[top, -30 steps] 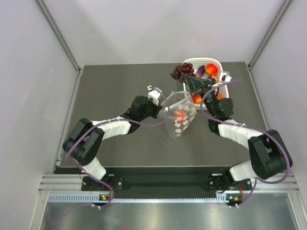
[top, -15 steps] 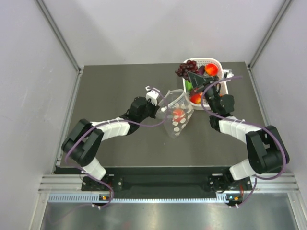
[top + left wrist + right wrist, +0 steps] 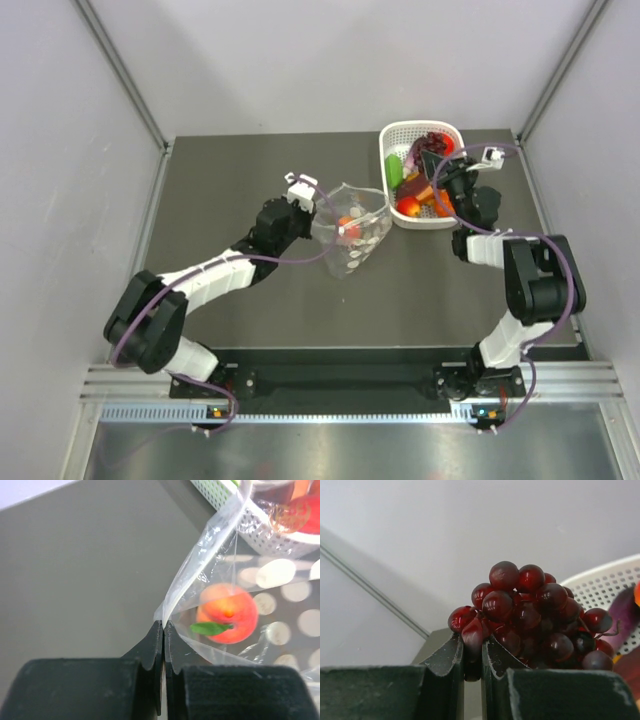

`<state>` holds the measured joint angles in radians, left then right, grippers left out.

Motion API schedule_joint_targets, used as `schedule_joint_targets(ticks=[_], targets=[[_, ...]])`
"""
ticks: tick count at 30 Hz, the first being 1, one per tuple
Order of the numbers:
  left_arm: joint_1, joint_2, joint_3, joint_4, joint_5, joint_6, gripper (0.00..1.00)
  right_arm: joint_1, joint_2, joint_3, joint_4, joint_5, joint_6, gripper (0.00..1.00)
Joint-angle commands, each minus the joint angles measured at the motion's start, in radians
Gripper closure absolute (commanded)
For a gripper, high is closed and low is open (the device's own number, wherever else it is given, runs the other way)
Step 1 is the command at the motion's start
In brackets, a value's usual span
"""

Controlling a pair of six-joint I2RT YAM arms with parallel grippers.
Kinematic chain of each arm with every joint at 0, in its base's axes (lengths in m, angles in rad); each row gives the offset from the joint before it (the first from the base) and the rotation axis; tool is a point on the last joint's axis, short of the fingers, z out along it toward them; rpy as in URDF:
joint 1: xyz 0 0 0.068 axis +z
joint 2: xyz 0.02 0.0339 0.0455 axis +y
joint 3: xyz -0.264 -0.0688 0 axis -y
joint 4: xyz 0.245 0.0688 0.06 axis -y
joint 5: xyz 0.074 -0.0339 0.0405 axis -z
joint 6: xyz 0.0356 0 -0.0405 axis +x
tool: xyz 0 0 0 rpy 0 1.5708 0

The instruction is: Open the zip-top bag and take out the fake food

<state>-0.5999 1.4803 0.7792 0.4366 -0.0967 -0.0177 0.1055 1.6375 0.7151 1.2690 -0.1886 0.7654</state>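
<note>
- At my left fingertips, my left gripper (image 3: 163, 626) is clamped tight on a corner edge of the zip-top bag (image 3: 235, 575), mid-table.
- Just beyond, 1 peach-orange fruit (image 3: 227, 612) with a green leaf sits inside the bag.
- Farther right, my right gripper (image 3: 472, 647) pinches the grape bunch (image 3: 530, 605) over the white basket (image 3: 615, 575).

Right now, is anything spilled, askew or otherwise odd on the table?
Nothing stands out and nothing has spilled. The left gripper pinches the edge of the zip-top bag, which has one peach-orange fruit inside. The right gripper holds the grape bunch at the white basket.
</note>
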Motion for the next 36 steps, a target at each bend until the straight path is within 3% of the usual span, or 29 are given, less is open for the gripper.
schedule_joint_targets(ticks=[1,8,10,11,12,14,15,17,25,31,36], targets=[[0.005,-0.09,0.075,-0.06,-0.02,0.044,1.0,-0.038,0.073,0.076,0.316,-0.028,0.02,1.0],[0.003,-0.117,0.176,-0.148,-0.001,0.093,1.0,-0.046,0.111,0.118,0.149,0.038,-0.095,0.99],[0.005,-0.092,0.244,-0.179,0.002,0.102,1.0,-0.046,0.104,0.138,0.081,0.052,-0.135,0.89],[0.003,-0.081,0.265,-0.2,0.006,0.108,1.0,-0.046,0.098,0.142,0.028,0.066,-0.147,0.83],[0.003,-0.062,0.302,-0.214,0.011,0.11,1.0,-0.046,0.096,0.147,0.007,0.075,-0.155,0.62],[0.003,-0.038,0.331,-0.239,0.037,0.114,1.0,-0.046,0.087,0.146,-0.029,0.109,-0.179,0.45],[0.003,-0.016,0.341,-0.236,0.046,0.116,1.0,-0.047,0.085,0.142,-0.057,0.121,-0.187,0.27],[0.003,0.009,0.344,-0.233,0.043,0.121,1.0,-0.05,0.088,0.153,-0.092,0.13,-0.196,0.07],[0.003,0.061,0.321,-0.197,0.057,0.105,1.0,-0.049,0.058,0.129,-0.108,0.129,-0.212,0.05],[0.002,0.064,0.262,-0.134,0.087,0.076,1.0,-0.029,-0.089,0.004,-0.06,0.127,-0.268,0.06],[0.003,0.067,0.255,-0.125,0.092,0.067,1.0,0.046,-0.224,-0.051,-0.083,0.008,-0.357,0.08]])
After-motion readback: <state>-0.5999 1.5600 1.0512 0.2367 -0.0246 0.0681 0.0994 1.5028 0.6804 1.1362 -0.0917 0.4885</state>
